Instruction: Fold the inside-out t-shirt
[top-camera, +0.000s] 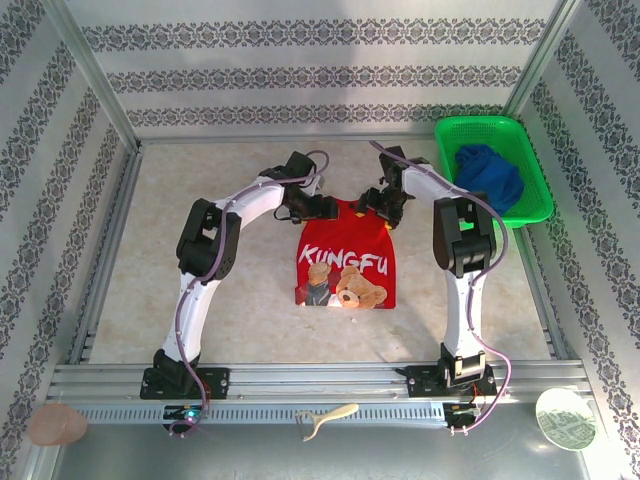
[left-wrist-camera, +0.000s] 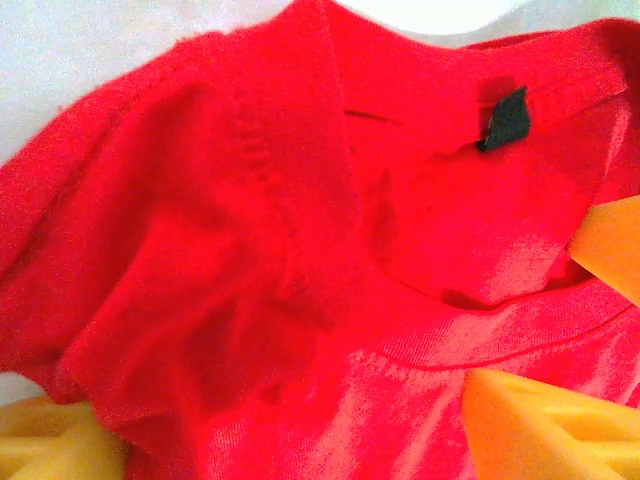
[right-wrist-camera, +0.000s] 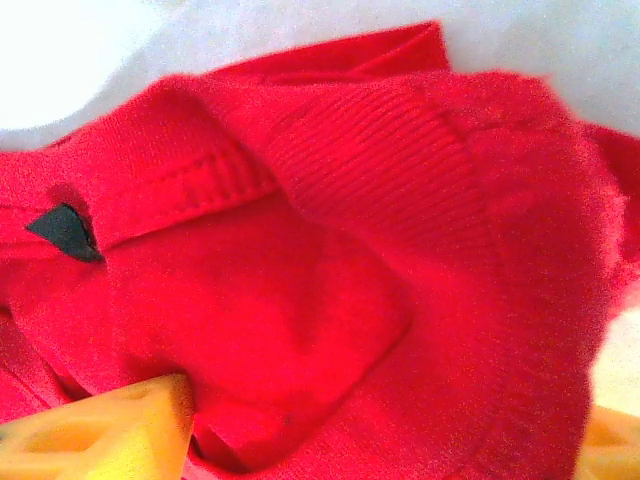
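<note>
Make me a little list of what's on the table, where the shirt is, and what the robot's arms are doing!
shirt: red t-shirt lying mid-table, bear print and KUNGFU lettering facing up
tag: small black tag inside the neckline
left arm: reaches to the t-shirt's far edge, jaws apart, red cloth between them
right arm: same at the far edge's other end, jaws apart, red cloth between them
basket: green basket at the far right, blue garment inside
</note>
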